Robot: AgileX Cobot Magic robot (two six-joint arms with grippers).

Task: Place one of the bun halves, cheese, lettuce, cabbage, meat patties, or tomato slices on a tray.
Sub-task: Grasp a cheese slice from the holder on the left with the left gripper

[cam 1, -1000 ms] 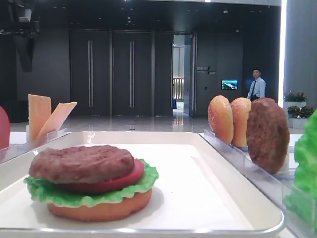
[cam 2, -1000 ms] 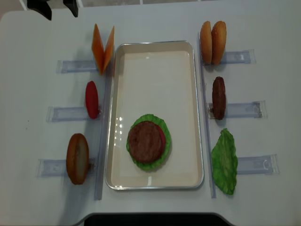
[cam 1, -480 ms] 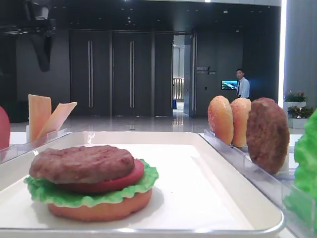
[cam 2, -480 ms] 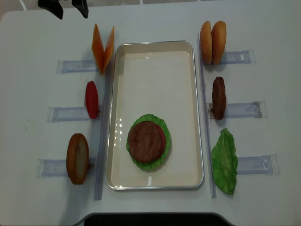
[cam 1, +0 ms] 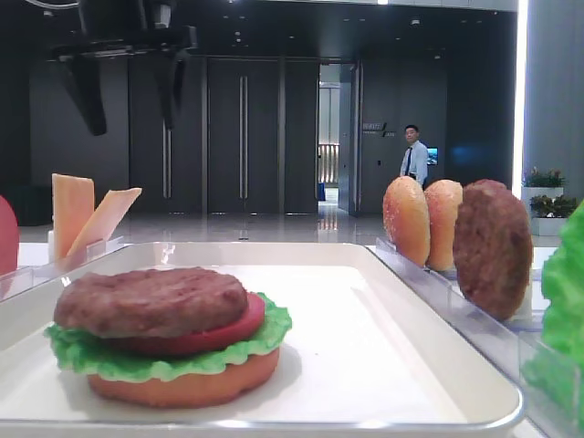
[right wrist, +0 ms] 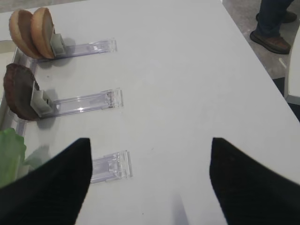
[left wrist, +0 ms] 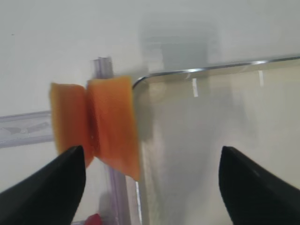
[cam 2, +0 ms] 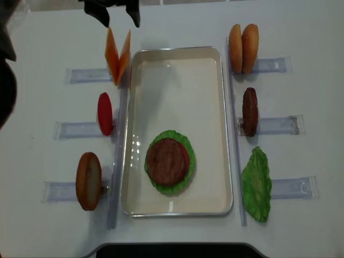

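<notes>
Low exterior view: the left claw point(cam 1: 128, 78) hangs wide, empty, above the cheese point(cam 1: 87, 214), which leans upright in its rack for edge access.

Left wrist view: the cheese point(left wrist: 101, 126) sits just beside the tray point(left wrist: 197, 71) corner.

Overhead view: slices form a V, long axis vertical.

Right wrist view: the right claw point(right wrist: 147, 180) is wide, empty.

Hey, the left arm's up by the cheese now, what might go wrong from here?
1. Two cheese slices lean together in a V; the open left claw might pinch both or topple one.
2. They stand right beside the tray corner, so a finger might clip the rim.
</notes>
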